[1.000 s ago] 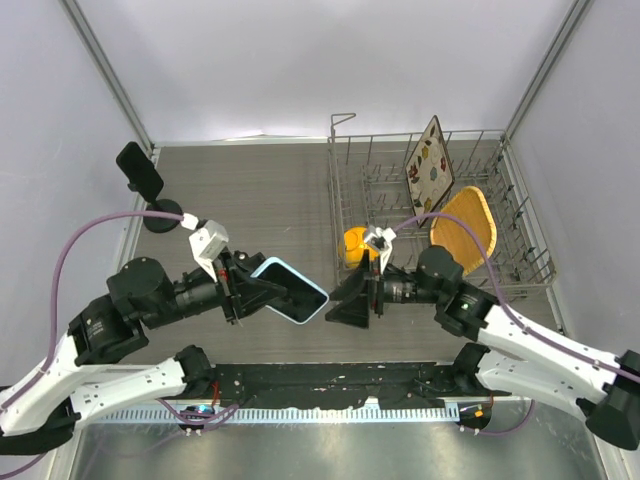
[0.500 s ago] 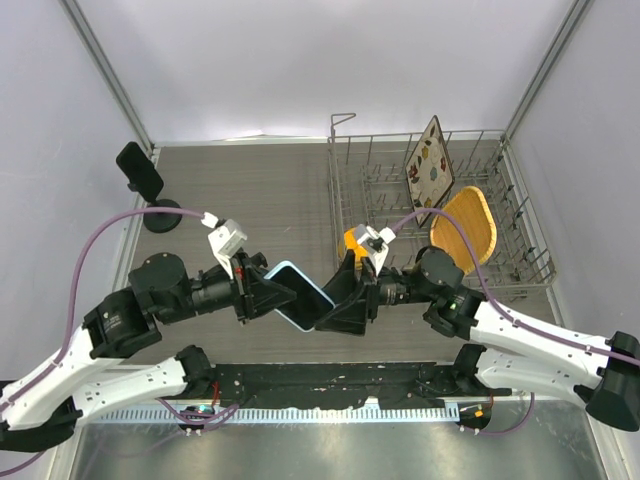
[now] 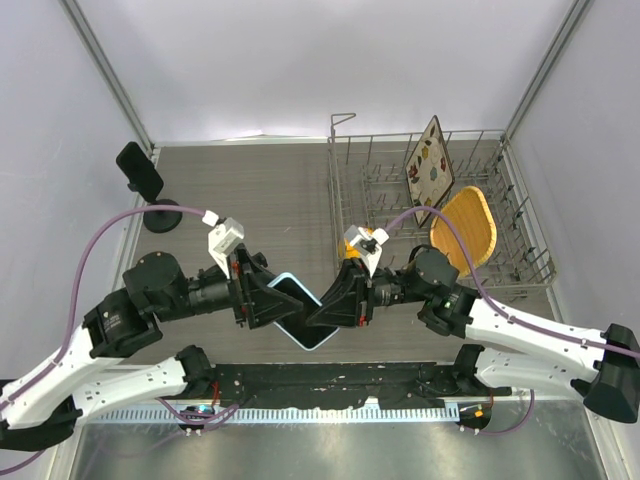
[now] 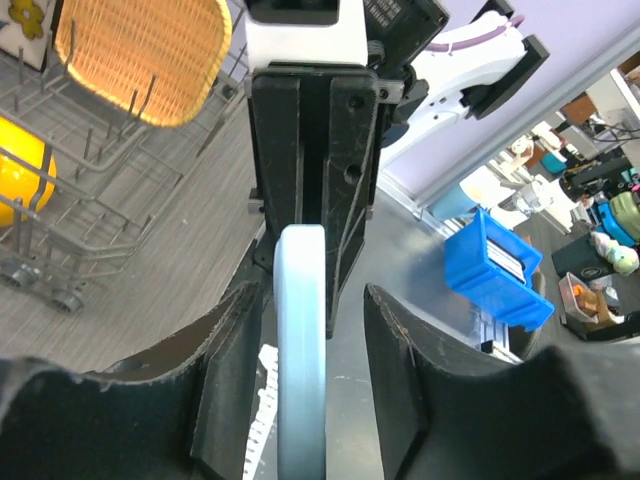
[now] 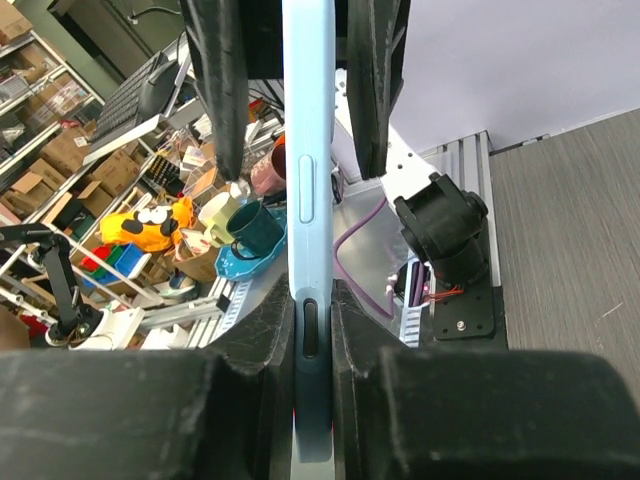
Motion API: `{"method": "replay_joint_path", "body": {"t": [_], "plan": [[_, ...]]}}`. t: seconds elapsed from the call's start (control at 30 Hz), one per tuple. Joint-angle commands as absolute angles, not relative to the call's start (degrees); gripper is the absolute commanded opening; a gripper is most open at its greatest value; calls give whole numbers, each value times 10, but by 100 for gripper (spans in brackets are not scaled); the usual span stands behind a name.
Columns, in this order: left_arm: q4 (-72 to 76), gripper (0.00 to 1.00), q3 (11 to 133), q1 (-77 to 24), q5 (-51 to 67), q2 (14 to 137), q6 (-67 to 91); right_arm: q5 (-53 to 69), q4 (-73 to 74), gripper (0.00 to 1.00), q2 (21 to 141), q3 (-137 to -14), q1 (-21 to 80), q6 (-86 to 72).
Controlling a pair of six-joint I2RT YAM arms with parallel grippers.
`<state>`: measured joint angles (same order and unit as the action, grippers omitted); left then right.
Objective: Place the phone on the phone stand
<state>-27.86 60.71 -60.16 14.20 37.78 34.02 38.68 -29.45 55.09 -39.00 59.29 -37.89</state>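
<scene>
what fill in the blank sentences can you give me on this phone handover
1. The right gripper is shut on the ____.
2. The left gripper is ____, with gaps either side of the phone.
3. The phone stand stands at the table's far ____ corner.
Missing: phone; open; left

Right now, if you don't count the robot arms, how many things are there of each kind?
light-blue phone: 1
black phone stand: 1
wire dish rack: 1
orange woven tray: 1
patterned plate: 1
yellow round thing: 1
Total: 6
</scene>
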Motion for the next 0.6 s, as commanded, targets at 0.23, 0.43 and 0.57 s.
{"method": "replay_joint_path", "body": {"t": [0.23,0.43,0.57], "plan": [[-208,15,624,-601,192,382,357,387,-326,1,547,-434,604,-370],[-294,0,651,-601,84,383,329,322,-235,30,546,-458,605,-322],[-474,0,753,-601,-170,388,309,160,-71,64,531,-502,605,-245]]}}
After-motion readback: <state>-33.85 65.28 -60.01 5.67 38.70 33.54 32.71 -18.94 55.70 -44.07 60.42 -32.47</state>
